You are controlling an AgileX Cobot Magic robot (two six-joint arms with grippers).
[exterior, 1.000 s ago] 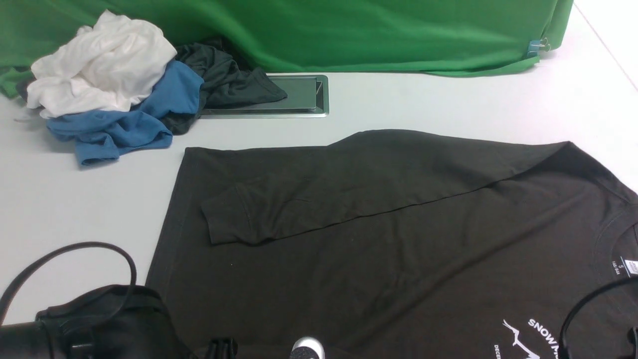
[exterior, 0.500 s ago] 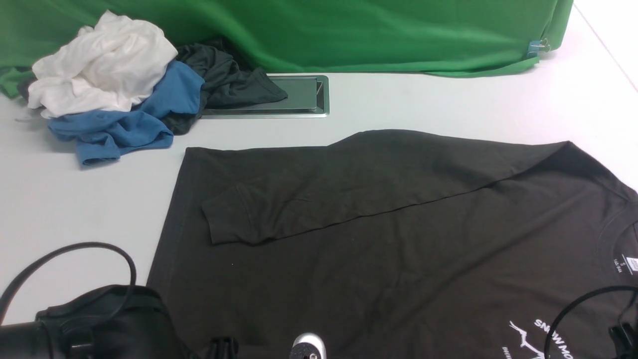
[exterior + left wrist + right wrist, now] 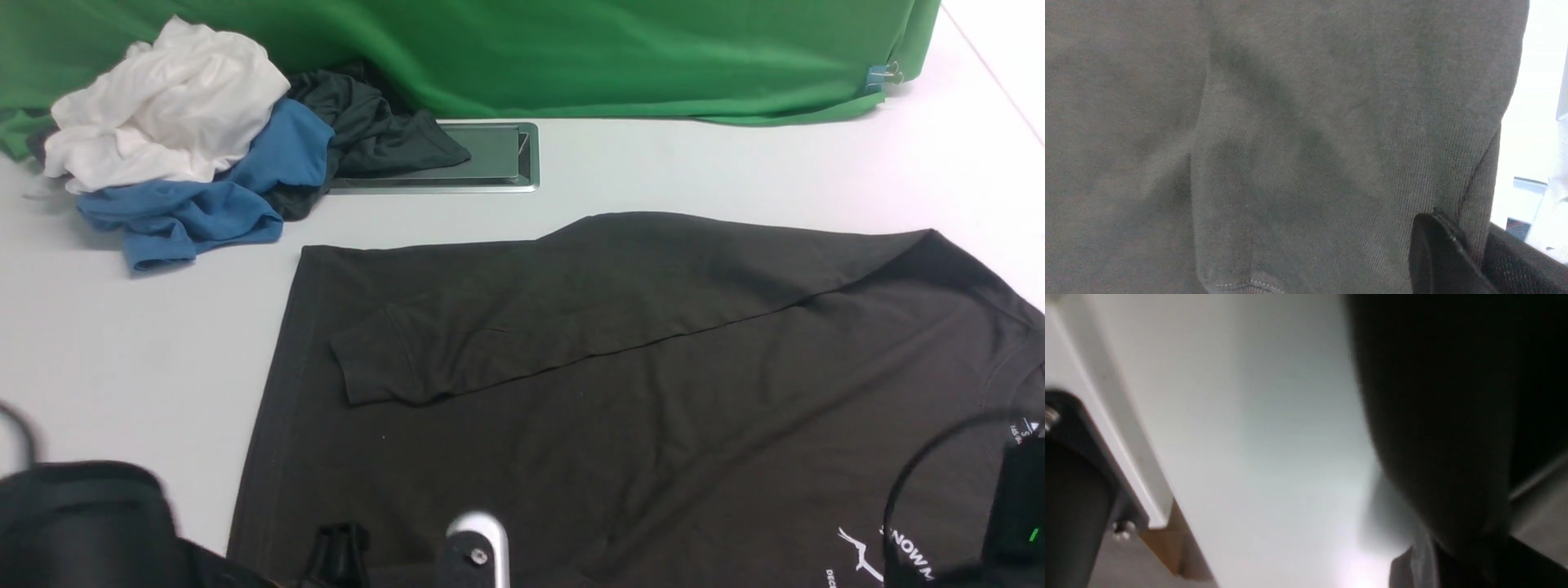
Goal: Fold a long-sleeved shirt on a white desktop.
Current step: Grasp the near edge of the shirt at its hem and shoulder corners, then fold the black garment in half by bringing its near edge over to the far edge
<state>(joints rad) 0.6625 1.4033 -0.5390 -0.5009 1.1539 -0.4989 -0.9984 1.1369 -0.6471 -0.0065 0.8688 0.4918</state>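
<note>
- Since the earlier frames the left arm [image 3: 82, 523] has risen a little and blurs. The right arm [image 3: 1020, 506] has moved over the collar [image 3: 998, 371], half covering the neck label [image 3: 1027, 426].
- At the left gripper [image 3: 1474, 245] the jaws stand narrow, pinching a ribbed cuff [image 3: 1433, 163] of the long-sleeved shirt [image 3: 620, 425].
- At the right gripper [image 3: 1470, 563] dark cloth runs down to it, and the jaws have just closed on it.
- Outward from the left claw, the shirt lies ahead, spread on the white desktop [image 3: 735, 171]. Its long axis runs left to right, hem [image 3: 273, 384] left and collar right.
- The far sleeve [image 3: 522, 335] lies folded across the body, cuff pointing left.
- Likely the held cuff must travel forward over the body. The left arm is nearer the hem end, the right nearer the collar.
</note>
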